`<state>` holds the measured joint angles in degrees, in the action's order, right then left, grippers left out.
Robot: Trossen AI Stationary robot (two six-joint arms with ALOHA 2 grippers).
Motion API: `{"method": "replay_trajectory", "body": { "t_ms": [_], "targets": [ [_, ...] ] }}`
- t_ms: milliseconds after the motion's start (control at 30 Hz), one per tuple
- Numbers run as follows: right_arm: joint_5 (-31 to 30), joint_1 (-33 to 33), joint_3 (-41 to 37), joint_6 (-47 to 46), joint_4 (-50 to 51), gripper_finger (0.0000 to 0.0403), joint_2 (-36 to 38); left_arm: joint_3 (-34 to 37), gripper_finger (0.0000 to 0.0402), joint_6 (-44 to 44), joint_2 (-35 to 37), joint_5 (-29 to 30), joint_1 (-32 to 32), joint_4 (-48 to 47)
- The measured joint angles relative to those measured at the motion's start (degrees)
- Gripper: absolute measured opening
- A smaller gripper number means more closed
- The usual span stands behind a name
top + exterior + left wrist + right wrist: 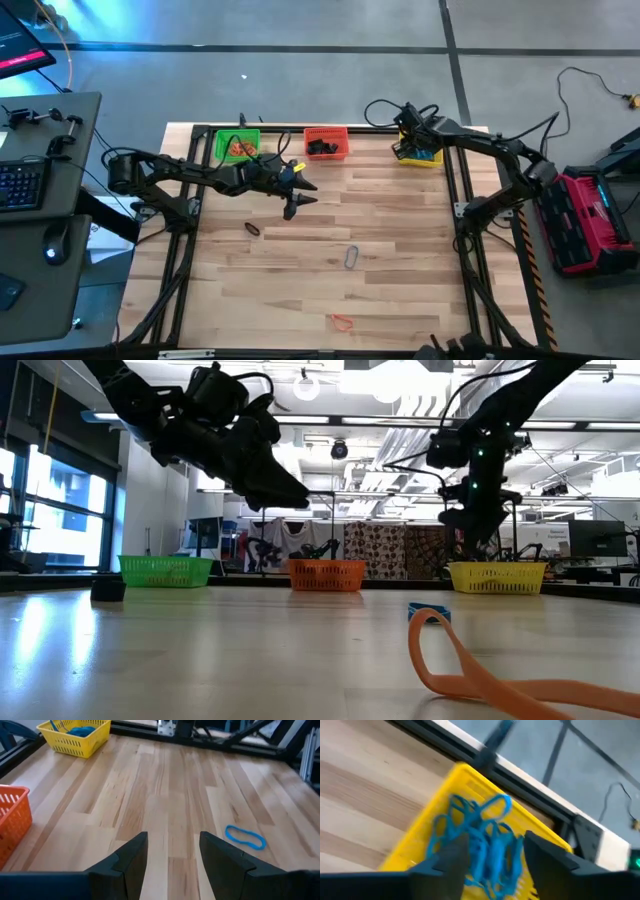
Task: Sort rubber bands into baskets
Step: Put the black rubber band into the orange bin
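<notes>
Directly under the spread right end effector (492, 851), its fingers cut off part of a blue tangle of rubber bands (480, 837) filling the yellow basket (415, 845); left end effector (172, 851) also spread.

A robotics lab or workshop. The low view's background shows an open industrial ceiling with strip lights (300, 422) and exposed ducts. In the high view, a pale wooden plank surface (390, 220) in a black metal frame stands on grey concrete floor (300, 90); a desk with a black keyboard (20, 185) sits at left, a red equipment case (590, 215) at right.
</notes>
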<state>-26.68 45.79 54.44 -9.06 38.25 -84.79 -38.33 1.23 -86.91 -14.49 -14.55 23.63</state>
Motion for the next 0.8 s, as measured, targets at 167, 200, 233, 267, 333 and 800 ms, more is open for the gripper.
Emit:
{"method": "replay_trajectory", "body": {
  "t_ms": [167, 200, 233, 267, 333, 800],
  "targets": [
    [1.9, -3.0, -4.7, 1.3, -10.4, 0.0061, 0.1, 0.0, 0.0172, -3.2, 3.6, 0.2, 0.2, -6.3],
    [2.6, -4.1, -5.5, 1.6, -12.7, 0.0033, 0.3, 0.0, 0.0172, -3.9, 4.8, 0.4, 0.3, -8.1],
    [3.3, -5.3, -6.2, 1.8, -14.5, 0.0017, 0.7, 0.0, 0.0172, -4.7, 6.0, 1.0, 0.6, -9.8],
    [3.3, -6.6, -6.7, 1.7, -15.8, 0.0013, 1.1, 0.0, 0.0172, -5.5, 7.4, 1.5, 0.8, -12.0],
    [3.3, -9.4, -7.0, 0.8, -17.0, 0.0021, 2.3, 0.0, 0.0172, -7.4, 10.2, 3.4, 1.3, -16.7],
    [-2.8, -35.2, -7.0, -5.5, -20.9, 0.0002, 12.0, 0.0, 0.0172, -11.2, 20.7, 7.2, 5.4, -46.7]
  ]
}}
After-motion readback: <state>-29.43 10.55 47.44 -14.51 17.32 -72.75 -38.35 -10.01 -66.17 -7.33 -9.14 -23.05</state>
